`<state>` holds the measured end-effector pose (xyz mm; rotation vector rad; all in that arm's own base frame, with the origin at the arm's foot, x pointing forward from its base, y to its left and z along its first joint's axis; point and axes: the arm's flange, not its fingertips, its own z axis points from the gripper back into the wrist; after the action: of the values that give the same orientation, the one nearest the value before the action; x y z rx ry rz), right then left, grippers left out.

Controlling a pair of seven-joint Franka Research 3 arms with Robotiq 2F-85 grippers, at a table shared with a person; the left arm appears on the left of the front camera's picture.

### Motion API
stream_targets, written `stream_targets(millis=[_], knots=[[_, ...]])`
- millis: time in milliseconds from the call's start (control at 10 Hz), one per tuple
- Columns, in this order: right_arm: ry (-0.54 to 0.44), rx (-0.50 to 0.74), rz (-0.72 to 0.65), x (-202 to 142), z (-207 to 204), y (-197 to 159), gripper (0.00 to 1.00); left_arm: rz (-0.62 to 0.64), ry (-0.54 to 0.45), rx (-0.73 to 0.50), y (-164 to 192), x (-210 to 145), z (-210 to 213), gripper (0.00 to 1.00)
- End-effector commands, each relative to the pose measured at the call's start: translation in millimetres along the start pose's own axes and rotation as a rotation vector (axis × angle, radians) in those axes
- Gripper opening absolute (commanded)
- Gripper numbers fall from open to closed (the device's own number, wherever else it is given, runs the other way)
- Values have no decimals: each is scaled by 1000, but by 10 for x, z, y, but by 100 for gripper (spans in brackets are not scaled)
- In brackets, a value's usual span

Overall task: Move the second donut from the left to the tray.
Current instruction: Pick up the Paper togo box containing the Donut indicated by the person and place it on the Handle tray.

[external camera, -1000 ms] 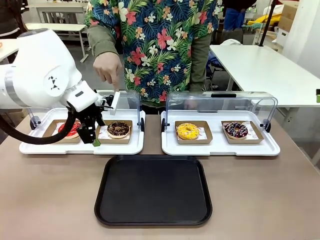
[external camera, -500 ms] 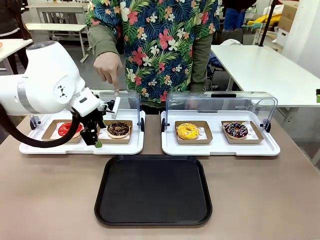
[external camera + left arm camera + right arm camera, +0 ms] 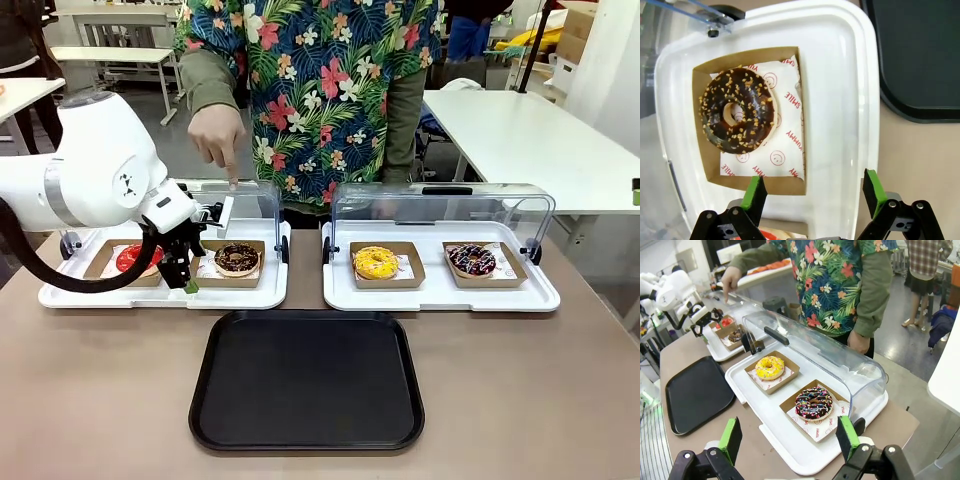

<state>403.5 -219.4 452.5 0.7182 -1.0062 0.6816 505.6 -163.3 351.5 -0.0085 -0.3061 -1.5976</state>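
Observation:
The second donut from the left (image 3: 237,258) is dark chocolate with pale sprinkles and lies in a brown cardboard holder on the left white display tray (image 3: 250,295). My left gripper (image 3: 183,278) hangs open just left of the holder, above the tray. In the left wrist view the donut (image 3: 737,114) lies ahead, off to the left finger's side. The open left gripper (image 3: 814,187) holds nothing there. The black tray (image 3: 306,380) lies flat in front; its corner (image 3: 920,50) is also in the left wrist view. My right gripper (image 3: 789,436) is open and far off; from there the donut (image 3: 735,335) is small.
A person's hand (image 3: 218,135) points a finger down at the left tray's clear lid (image 3: 255,205). A red-glazed donut (image 3: 135,258) sits left of my gripper. The right display tray (image 3: 440,295) holds a yellow donut (image 3: 376,262) and a dark colourful one (image 3: 472,260) under its lid.
The left arm's bulky joint has shifted a little to the right. Its gripper has stayed open beside the donut's holder. The person's hand has held still.

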Motion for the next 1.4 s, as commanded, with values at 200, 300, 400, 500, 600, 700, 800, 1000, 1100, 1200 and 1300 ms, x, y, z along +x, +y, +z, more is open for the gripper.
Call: stream_targets(millis=[200,300,400,500,600,700,800,1000,1100,1200,1300], knots=[[-9,2,-2,33,-1,11,100,-21,26,21,154,-39,-161,100],[-9,2,-2,33,-1,11,100,-24,27,21,185,-37,-201,100],[-9,2,-2,33,-1,11,100,-15,32,18,221,-37,-239,100],[-9,2,-2,33,-1,11,100,-13,40,16,259,-34,-277,100],[-9,2,-2,33,-1,11,100,-14,39,10,284,-34,-315,100],[-9,2,-2,33,-1,11,100,-4,50,2,310,-31,-352,100],[-9,2,-2,33,-1,11,100,-3,48,-2,309,-23,-364,100],[-9,2,-2,33,-1,11,100,-10,53,-9,299,-10,-374,44],[-9,2,-2,33,-1,11,100,-11,57,-14,295,-13,-385,42],[-9,2,-2,33,-1,11,100,-12,62,-18,288,-10,-393,0],[-9,2,-2,33,-1,11,100,-13,65,-20,288,-8,-406,0]])
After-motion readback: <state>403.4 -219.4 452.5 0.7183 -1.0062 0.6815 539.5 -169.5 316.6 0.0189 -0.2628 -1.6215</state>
